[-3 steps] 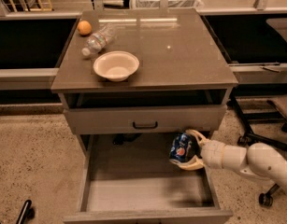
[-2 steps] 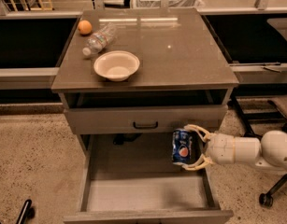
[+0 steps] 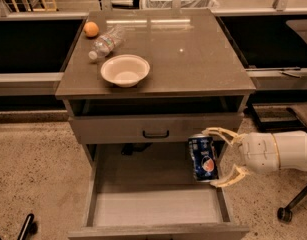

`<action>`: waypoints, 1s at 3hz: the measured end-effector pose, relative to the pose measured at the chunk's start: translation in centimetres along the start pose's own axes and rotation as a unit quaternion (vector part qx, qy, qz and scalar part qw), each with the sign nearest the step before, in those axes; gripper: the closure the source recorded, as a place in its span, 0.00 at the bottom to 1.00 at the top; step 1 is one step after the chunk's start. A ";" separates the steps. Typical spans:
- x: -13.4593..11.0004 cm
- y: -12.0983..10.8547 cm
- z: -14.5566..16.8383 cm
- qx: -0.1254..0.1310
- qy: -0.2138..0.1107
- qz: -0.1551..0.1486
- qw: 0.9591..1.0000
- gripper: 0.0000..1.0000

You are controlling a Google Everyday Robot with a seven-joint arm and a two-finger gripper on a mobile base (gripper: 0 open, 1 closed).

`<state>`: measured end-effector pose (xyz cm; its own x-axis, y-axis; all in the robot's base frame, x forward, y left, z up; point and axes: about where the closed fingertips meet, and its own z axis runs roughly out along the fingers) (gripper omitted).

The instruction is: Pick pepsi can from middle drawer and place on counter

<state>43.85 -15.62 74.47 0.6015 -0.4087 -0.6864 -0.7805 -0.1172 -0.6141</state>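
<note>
my tool (image 3: 211,157) grips can (image 3: 202,157), long axis near upright, above drawer (image 3: 153,209) at right wall; table (image 3: 193,59) lies up and left.

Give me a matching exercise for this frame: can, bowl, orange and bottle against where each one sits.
1. pepsi can
2. bowl
3. orange
4. water bottle

A. lying on its side on the counter
B. at the counter's back left corner
C. upright in the gripper, over the right side of the open middle drawer
D. open side up, near the counter's front left

Pairs: 1-C, 2-D, 3-B, 4-A.
</note>
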 end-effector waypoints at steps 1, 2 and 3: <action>-2.0 -7.0 -2.2 0.038 0.057 0.039 0.997 1.00; -1.7 -13.1 -3.8 0.067 0.099 0.089 0.989 1.00; 0.8 -19.3 -4.9 0.101 0.129 0.149 0.975 1.00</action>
<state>58.57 -18.08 87.69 0.2697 -0.6146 -0.7413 -0.8491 0.2113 -0.4841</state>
